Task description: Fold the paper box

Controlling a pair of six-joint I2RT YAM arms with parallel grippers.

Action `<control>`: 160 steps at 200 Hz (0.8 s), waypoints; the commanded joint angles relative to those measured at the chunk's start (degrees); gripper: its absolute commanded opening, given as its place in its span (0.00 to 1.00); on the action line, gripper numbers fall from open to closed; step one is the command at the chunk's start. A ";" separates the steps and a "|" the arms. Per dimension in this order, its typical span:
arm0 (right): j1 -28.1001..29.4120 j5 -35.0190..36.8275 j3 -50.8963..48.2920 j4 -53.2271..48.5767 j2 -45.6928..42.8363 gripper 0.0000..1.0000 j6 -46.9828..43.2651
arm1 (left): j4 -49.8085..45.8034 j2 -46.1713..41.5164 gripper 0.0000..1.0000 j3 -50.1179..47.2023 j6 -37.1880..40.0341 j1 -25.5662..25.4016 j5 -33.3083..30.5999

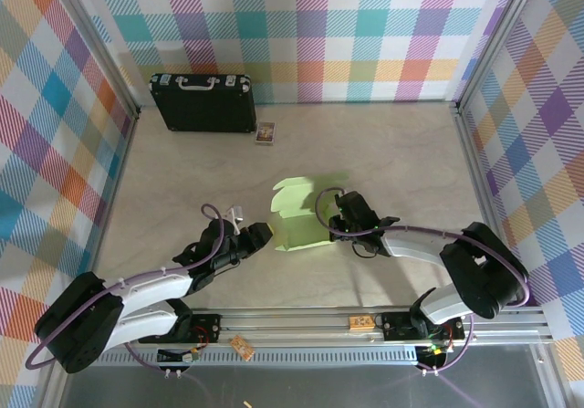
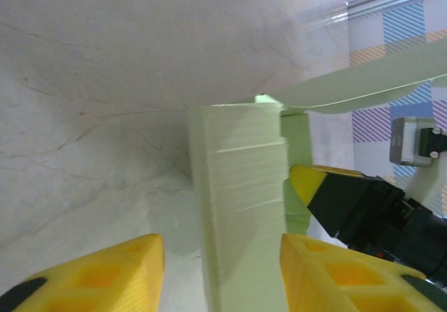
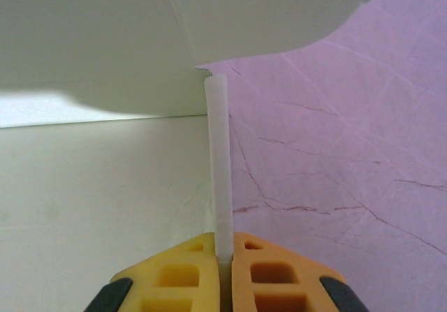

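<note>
In the top view the right gripper point(image 1: 339, 214) tips are hidden behind its own wrist, and the left gripper point(image 1: 263, 236) tips are too small to read. In the left wrist view the bottom edge cuts off the yellow fingers point(image 2: 98, 273). In the right wrist view the box point(image 3: 105, 186) runs out of the pic at top and left, so its full shape is not visible.

The box point(image 1: 301, 221) stands at the table point(image 1: 392, 152) centre, between both grippers, with one rounded flap point(image 1: 290, 192) lifted on the far side.

Left gripper point(image 2: 220, 277): fingers wide apart, with the box end wall point(image 2: 241, 200) standing between them; I cannot tell if they touch it.

Right gripper point(image 3: 222, 260): fingers closed tight, pinching a thin upright card edge point(image 3: 219, 172) of the box.

A black case point(image 1: 203, 104) and a tiny card point(image 1: 265, 132) are at the back, left of centre, well apart from the box.
</note>
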 commanded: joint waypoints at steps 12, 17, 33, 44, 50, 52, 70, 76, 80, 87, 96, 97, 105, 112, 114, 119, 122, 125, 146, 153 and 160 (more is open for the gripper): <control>0.59 0.57 2.06 -0.43 0.78 0.06 1.72 | 5.68 1.81 0.38 -0.49 0.00 -1.38 1.19; 0.69 0.57 2.18 -0.51 0.82 0.06 1.76 | 5.93 2.21 0.37 -0.40 0.03 -1.49 1.19; 0.77 0.66 2.52 -0.80 0.72 0.05 2.15 | 6.85 3.54 0.34 -0.45 -0.04 -1.75 1.20; 0.99 0.78 2.75 -0.89 0.80 0.05 2.30 | 7.98 4.59 0.32 -0.57 -0.18 -2.01 0.99; 1.11 0.83 2.87 -0.93 0.87 0.05 2.42 | 8.40 5.13 0.31 -0.54 -0.18 -2.05 1.01; 1.12 0.83 2.90 -0.97 0.88 0.05 2.43 | 8.49 5.33 0.31 -0.50 -0.18 -2.04 1.02; 1.46 0.89 3.22 -1.21 1.13 0.05 2.54 | 9.83 7.10 0.29 -0.31 -0.24 -2.27 0.66; 1.54 0.92 3.23 -1.24 1.23 0.05 2.56 | 10.32 7.67 0.28 -0.06 -0.35 -2.25 0.66; 1.56 0.99 3.21 -1.25 1.24 0.05 2.59 | 10.53 8.01 0.27 0.03 -0.33 -2.30 0.74; 1.65 1.14 3.27 -1.43 1.24 0.05 2.58 | 10.94 8.57 0.26 0.34 -0.33 -2.38 0.71; 1.74 1.18 3.35 -1.59 1.33 0.05 2.60 | 11.25 9.22 0.25 0.71 -0.36 -2.62 0.59; 1.74 1.18 3.36 -1.59 1.33 0.05 2.62 | 11.26 9.29 0.25 0.77 -0.36 -2.64 0.54; 1.89 1.39 3.46 -1.85 1.39 0.05 2.56 | 11.28 9.91 0.24 1.21 -0.28 -2.85 0.42; 1.94 1.57 3.61 -2.15 1.41 0.05 2.66 | 11.28 10.46 0.24 1.58 -0.27 -3.05 0.19; 1.99 1.59 3.61 -2.15 1.41 0.05 2.71 | 11.23 10.66 0.24 1.72 -0.25 -3.08 0.13; 2.00 1.66 3.70 -2.22 1.50 0.05 2.73 | 11.19 11.13 0.23 1.99 -0.19 -3.19 0.13; 2.05 1.62 3.71 -2.29 1.55 0.05 2.81 | 11.26 11.39 0.23 2.09 -0.18 -3.24 0.02; 2.08 1.73 3.78 -2.30 1.58 0.05 2.82 | 11.34 11.71 0.23 2.18 -0.18 -3.20 0.00; 2.62 1.97 4.25 -3.16 2.35 0.05 3.23 | 10.85 13.20 0.23 2.91 0.55 -3.64 -0.87; 2.79 2.06 4.47 -3.34 2.62 0.05 3.24 | 10.23 13.44 0.23 3.18 0.90 -3.81 -1.29; 2.96 2.14 4.52 -3.35 2.81 0.05 3.21 | 9.81 13.65 0.23 3.40 1.20 -3.97 -1.58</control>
